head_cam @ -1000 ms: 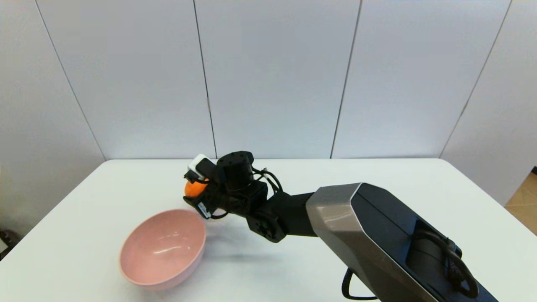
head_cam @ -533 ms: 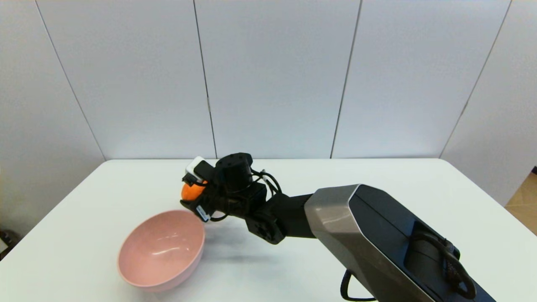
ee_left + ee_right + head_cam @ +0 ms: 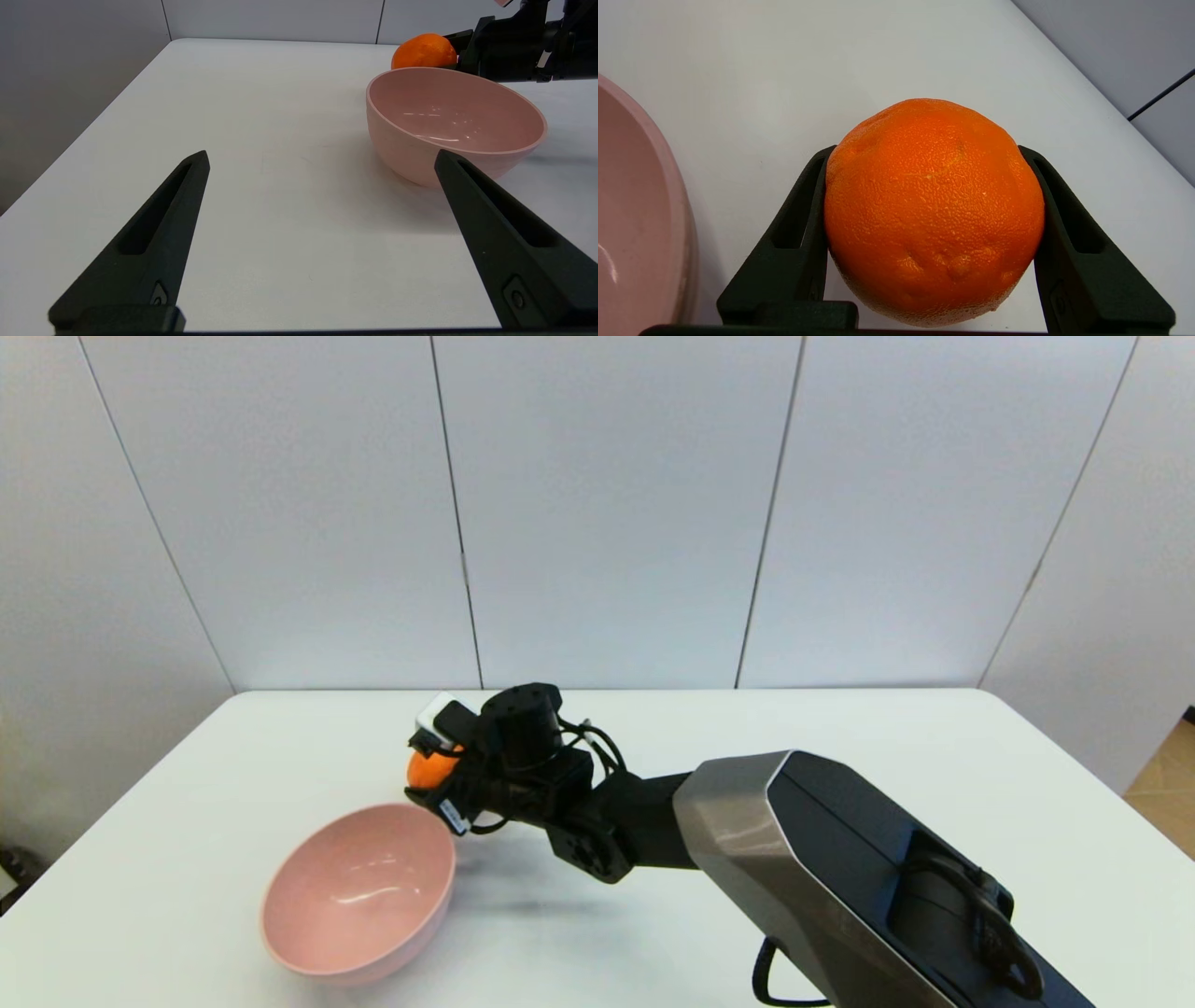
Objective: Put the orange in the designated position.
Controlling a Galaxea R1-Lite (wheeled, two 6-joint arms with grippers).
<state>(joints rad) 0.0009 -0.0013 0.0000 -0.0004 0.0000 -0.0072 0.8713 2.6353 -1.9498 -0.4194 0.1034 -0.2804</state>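
R gripper (image 3: pixel 431 771) clamps orange (image 3: pixel 428 768) btwn both fingers, held above table (image 3: pixel 840 756) just beyond far rim of pink bowl (image 3: pixel 308 947); L gripper (image 3: pixel 322 161) spread wide, nr bowl

I count one orange (image 3: pixel 934 210), one pink bowl (image 3: pixel 359 896), one white table (image 3: pixel 840 747), and two grippers: right (image 3: pixel 927 158), left (image 3: pixel 322 158).

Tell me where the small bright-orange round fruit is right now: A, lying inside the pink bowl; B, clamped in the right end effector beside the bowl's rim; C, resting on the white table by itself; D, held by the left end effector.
B: the small bright-orange round fruit sits clamped between the black fingers of the right end effector, just outside the rim of the pink bowl.
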